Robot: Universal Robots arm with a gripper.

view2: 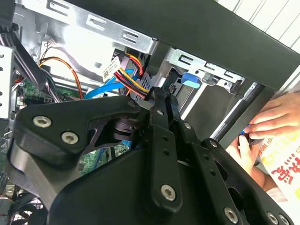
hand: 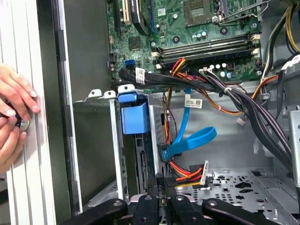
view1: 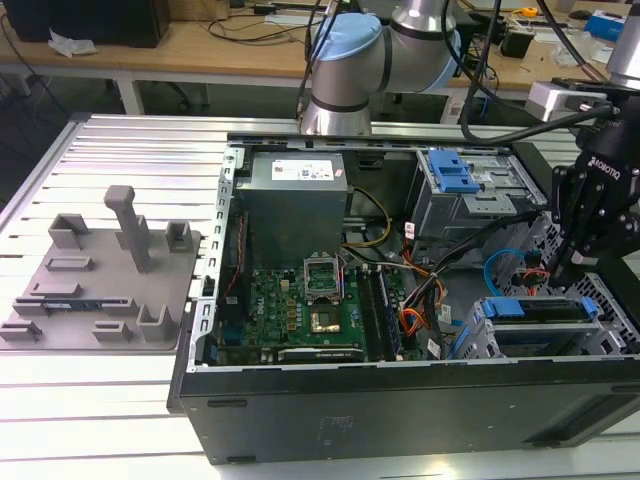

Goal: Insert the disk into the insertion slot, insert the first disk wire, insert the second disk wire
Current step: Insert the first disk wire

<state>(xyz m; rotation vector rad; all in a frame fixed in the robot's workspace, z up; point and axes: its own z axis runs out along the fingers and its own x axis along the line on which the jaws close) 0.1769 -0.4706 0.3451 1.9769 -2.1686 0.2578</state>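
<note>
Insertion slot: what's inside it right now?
The disk sits inside the insertion slot, blue carrier showing. Cage walls hide its connector end and depth. The pincer, shut on the first disk wire, covers part too.

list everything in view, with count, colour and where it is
computer case: one, black, open on the slatted table
motherboard: one, green, inside the case
power supply: one, grey, beside the motherboard
drive bay: one, grey, blue latch
insertion slot: one, grey cage, exterior view's right
disk: one, blue carrier, in the slot
first disk wire: one bundle, orange-red, at the cage
second disk wire: one, light blue, looping above it
fixture plate: one, grey, exterior view's left
hands: two, at the case's edge
robot arm: one, silver and blue
gripper: one, black, closed on the first wire's plug
</note>
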